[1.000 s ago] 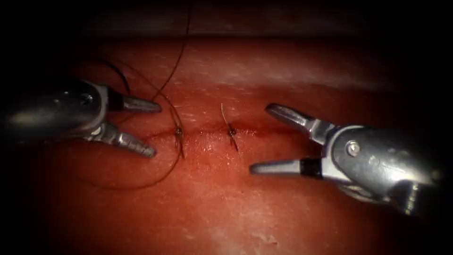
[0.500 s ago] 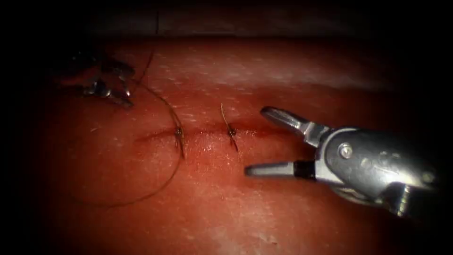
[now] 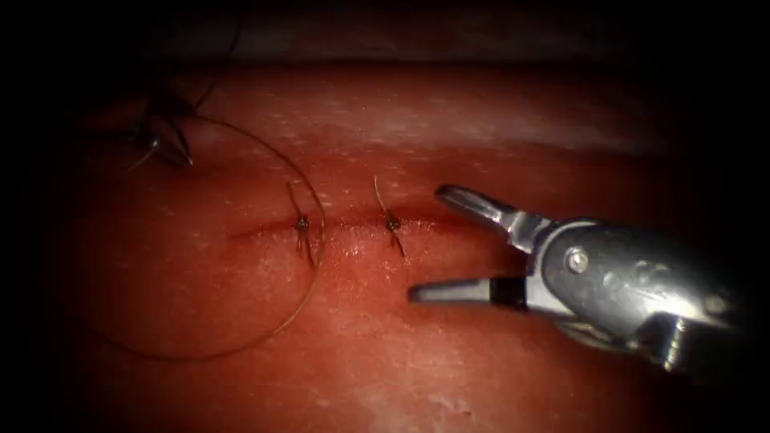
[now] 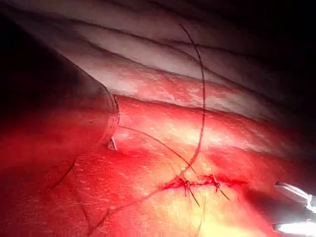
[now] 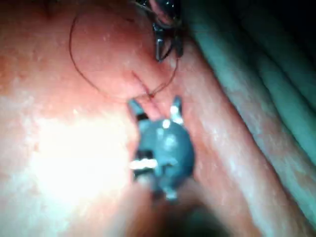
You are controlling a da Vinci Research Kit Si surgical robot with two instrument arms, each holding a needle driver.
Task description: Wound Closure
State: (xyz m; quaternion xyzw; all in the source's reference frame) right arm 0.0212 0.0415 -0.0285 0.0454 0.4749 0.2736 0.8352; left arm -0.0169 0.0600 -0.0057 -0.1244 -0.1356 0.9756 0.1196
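Two knotted stitches sit on the cut in glossy red tissue. Thin thread curls in one big loop. Right pincer is wide open, holding nothing; left pincer can't tell.

Quick count: two tools, the right tool and the left tool at upper left of the endoscope frame. Two knotted stitches on one cut: left stitch and right stitch. One long thread looping round. One tissue.
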